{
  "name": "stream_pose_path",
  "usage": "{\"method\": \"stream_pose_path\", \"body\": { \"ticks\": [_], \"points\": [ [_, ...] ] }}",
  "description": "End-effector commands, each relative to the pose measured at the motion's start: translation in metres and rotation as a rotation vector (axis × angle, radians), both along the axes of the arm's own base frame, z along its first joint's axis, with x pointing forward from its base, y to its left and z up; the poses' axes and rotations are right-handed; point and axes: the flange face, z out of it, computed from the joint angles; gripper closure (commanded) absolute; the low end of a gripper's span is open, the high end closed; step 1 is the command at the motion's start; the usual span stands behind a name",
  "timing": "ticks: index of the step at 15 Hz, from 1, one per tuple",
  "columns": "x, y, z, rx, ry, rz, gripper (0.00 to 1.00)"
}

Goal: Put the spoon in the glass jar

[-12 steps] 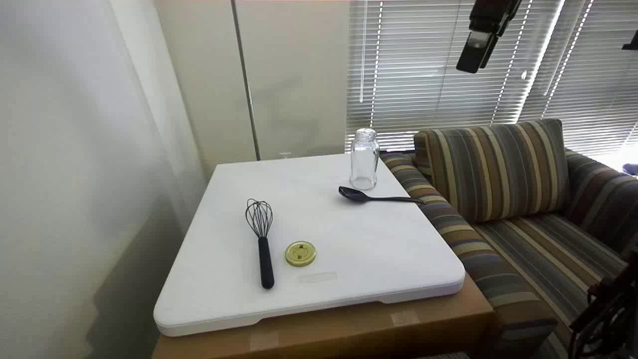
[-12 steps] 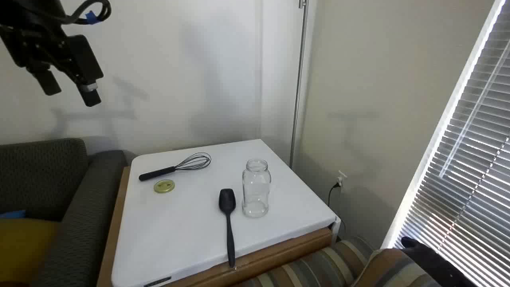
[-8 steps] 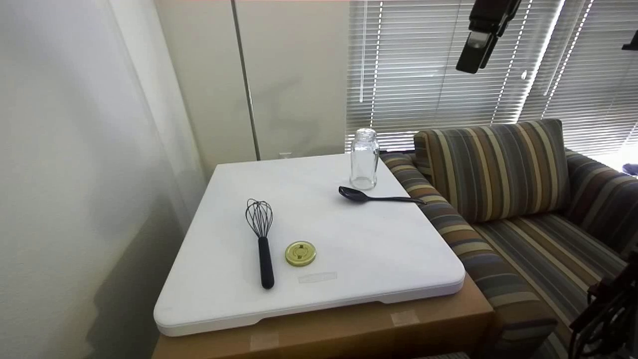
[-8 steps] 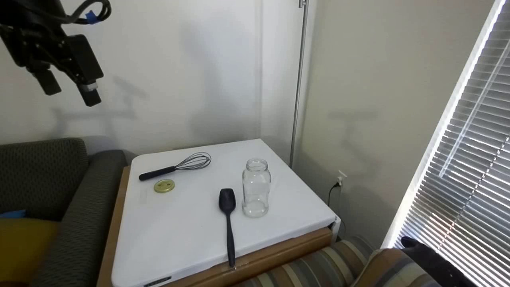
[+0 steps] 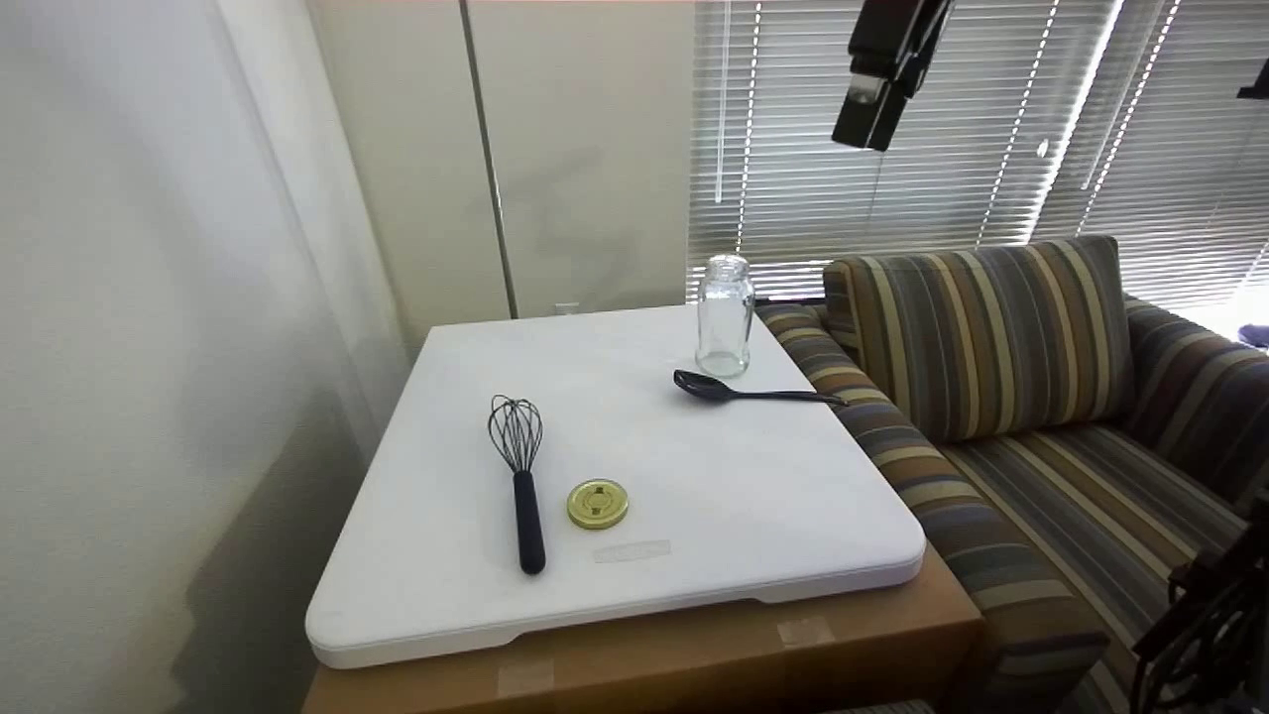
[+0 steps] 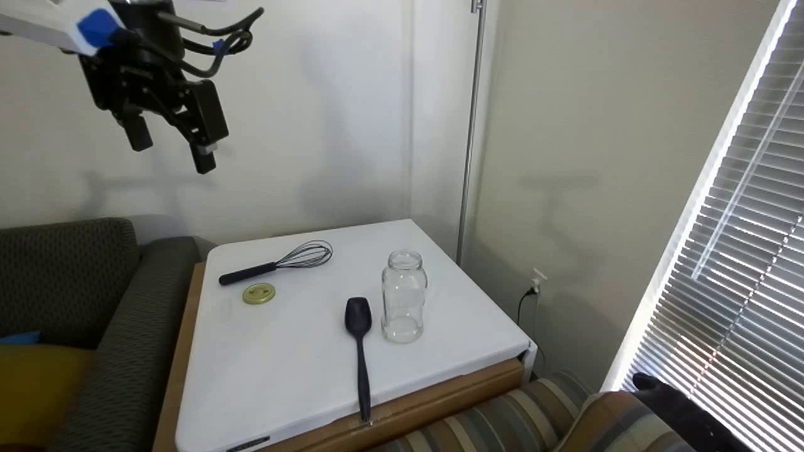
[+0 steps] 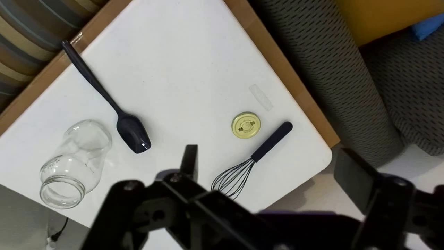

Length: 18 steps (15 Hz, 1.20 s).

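Wrist view: spoon well below the claw, outside its wide-spread, empty jaws.

The white tabletop carries four loose things, one of each kind: one dark spoon across the edge beside one striped armchair, one glass jar near that same edge toward a corner, one whisk and one yellowish disc nearer the edge with one pale oblong patch. One brown box shows under that edge. Past the edges are one dark patterned sofa, one metal pole and one wall outlet. There is one two-fingered gripper.
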Motion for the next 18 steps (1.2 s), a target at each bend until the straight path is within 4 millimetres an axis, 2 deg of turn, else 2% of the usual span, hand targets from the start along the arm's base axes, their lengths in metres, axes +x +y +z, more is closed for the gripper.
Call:
{"method": "stream_pose_path", "body": {
  "ticks": [1,6,7,9,13,18],
  "points": [
    [0.005,-0.002,-0.002,0.004,0.003,0.000,0.00],
    [0.005,-0.001,-0.001,-0.004,0.005,-0.003,0.00],
    [0.013,-0.002,-0.001,-0.002,0.003,0.011,0.00],
    [0.034,-0.011,-0.008,-0.009,0.021,0.052,0.00],
    [0.091,-0.026,-0.029,-0.024,0.104,0.077,0.00],
    [0.157,-0.004,-0.063,-0.004,0.201,0.081,0.00]
  ]
}}
